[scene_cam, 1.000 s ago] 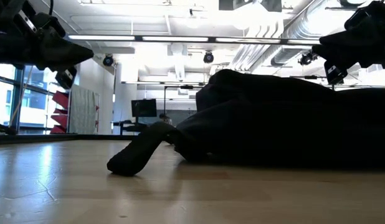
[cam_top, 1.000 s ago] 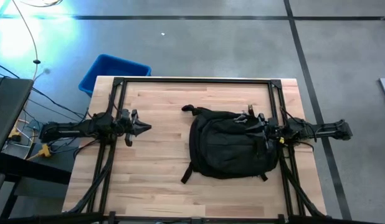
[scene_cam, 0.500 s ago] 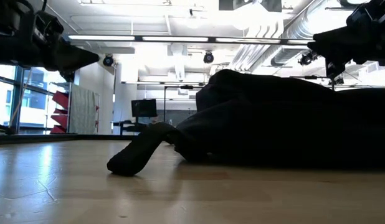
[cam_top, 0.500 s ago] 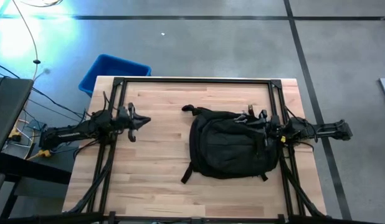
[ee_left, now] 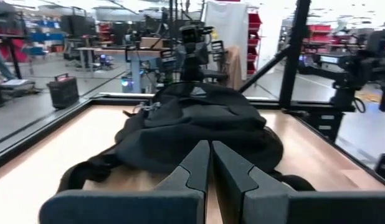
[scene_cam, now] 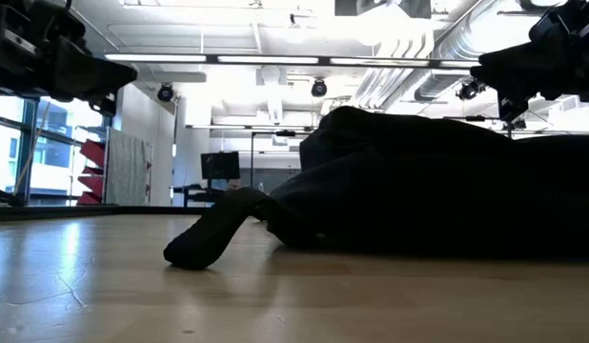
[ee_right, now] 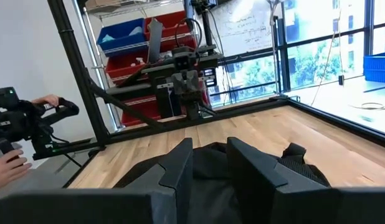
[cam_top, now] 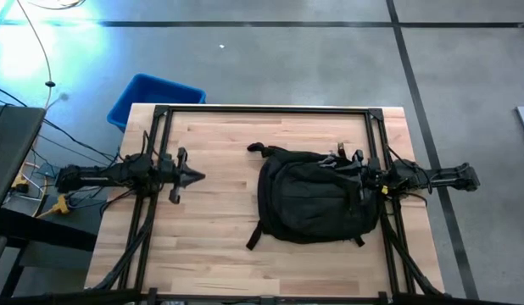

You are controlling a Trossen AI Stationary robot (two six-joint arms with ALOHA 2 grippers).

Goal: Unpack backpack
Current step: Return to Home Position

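The black backpack (cam_top: 317,196) lies flat on the right half of the table, its top loop (cam_top: 257,150) toward the far edge. One strap end (scene_cam: 204,243) rests on the wood. My right gripper (cam_top: 353,168) hovers over the backpack's far right part, fingers a little apart (ee_right: 210,158), with black fabric (ee_right: 208,186) showing below them. I see no touch. My left gripper (cam_top: 197,176) is shut and hangs over bare wood on the table's left. It points at the backpack (ee_left: 199,121), its tips together (ee_left: 210,144).
A blue bin (cam_top: 153,97) stands on the floor past the table's far left corner. Black frame rails (cam_top: 266,109) run along the table's far edge and sides. Bare wood lies between my left gripper and the backpack. A person's hand (ee_right: 48,99) shows beyond the table.
My left gripper swung a little toward the far edge, then came back to about where it started. The backpack has not moved.
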